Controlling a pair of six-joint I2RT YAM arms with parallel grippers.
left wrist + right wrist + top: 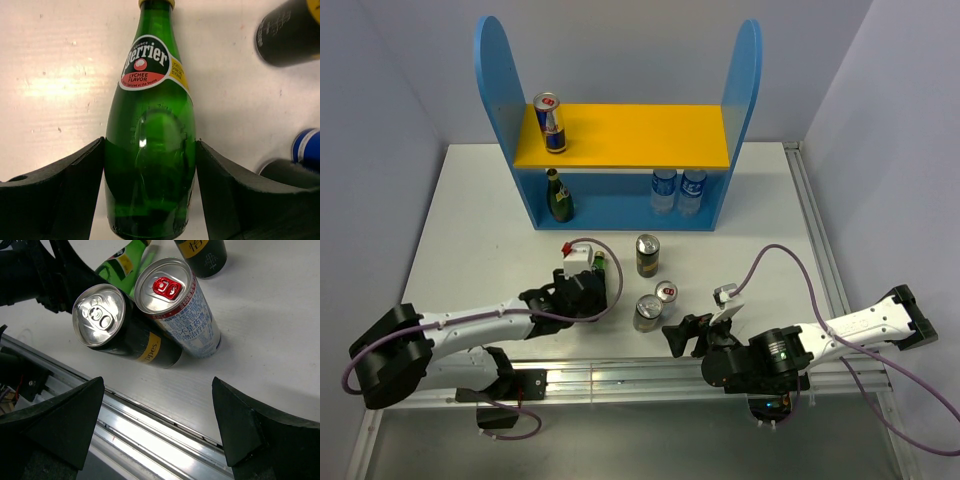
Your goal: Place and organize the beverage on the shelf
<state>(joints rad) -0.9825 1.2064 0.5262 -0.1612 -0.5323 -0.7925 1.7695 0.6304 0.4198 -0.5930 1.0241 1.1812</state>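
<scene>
My left gripper (603, 283) (150, 192) is shut on a green glass bottle (150, 130) (602, 266) with a yellow cap, both pads pressed to its lower body. To its right on the table stand a dark can (648, 255) (202, 255), a silver slim can (666, 291) (182, 310) with a red tab, and a second dark can (647, 312) (125, 330). The shelf (620, 140) stands at the back, with a blue-silver can (550, 122) on its yellow board and another green bottle (558, 195) below. My right gripper (685, 335) (157, 425) hangs open and empty near the cans.
Two small clear bottles (677, 190) with blue labels stand on the shelf's lower level at the right. An aluminium rail (620, 375) runs along the table's near edge under the right gripper. Grey walls close in the table on both sides.
</scene>
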